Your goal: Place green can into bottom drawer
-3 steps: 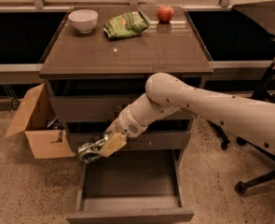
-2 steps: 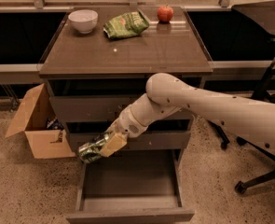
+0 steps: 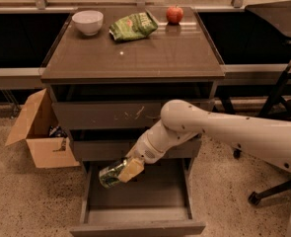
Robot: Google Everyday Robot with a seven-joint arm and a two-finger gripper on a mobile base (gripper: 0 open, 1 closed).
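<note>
The green can, mottled green with a silver end, is held on its side in my gripper, which is shut on it. The can hangs over the left part of the open bottom drawer, just above its rim and below the closed middle drawer front. The bottom drawer is pulled out towards me and its grey-brown inside shows empty. My white arm reaches in from the right.
On the cabinet top stand a white bowl, a green snack bag and a red apple. An open cardboard box sits on the floor at the left. An office chair base stands at the right.
The gripper with the can has moved slightly down and right, closer over the open bottom drawer.
</note>
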